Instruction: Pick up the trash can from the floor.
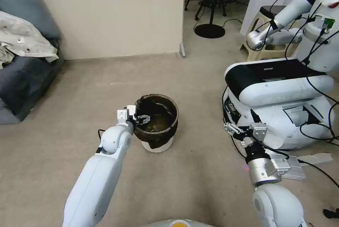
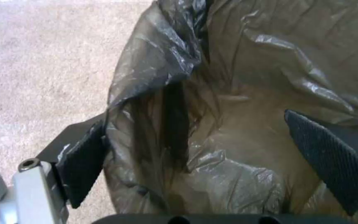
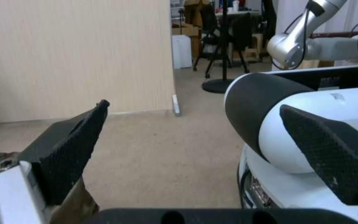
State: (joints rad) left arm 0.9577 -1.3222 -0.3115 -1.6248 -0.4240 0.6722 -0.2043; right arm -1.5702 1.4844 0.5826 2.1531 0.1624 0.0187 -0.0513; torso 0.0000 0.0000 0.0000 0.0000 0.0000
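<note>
The trash can (image 1: 157,122) stood upright on the floor (image 1: 197,170), roughly mid-carpet, its dark bag folded over the rim and white plastic showing only at the base. It looked not yet lifted.

The left gripper (image 1: 141,118) was at the can's near-left rim. In the left wrist view the fingers (image 2: 84,161) straddled the bagged wall: one pad outside against the plastic, the other inside the can, with a gap left on the inner side. So the jaws were spread around the rim, not clamped.

The right gripper (image 1: 236,130) hung to the right, well apart from the can, idle, beside another robot's white-and-black base (image 1: 279,89). Its fingers (image 3: 69,146) were spread with nothing between them.

A grey sofa (image 1: 24,64) with a pale cloth sat far left; a beige wall (image 1: 106,15) stood behind.

Judgement: the step in hand was the grasp, rim bracketed but not closed on. The next move called for closing firmly on the wall and bag together, then a straight lift. The slick bag could slip, and a one-sided hold may tilt the can.
</note>
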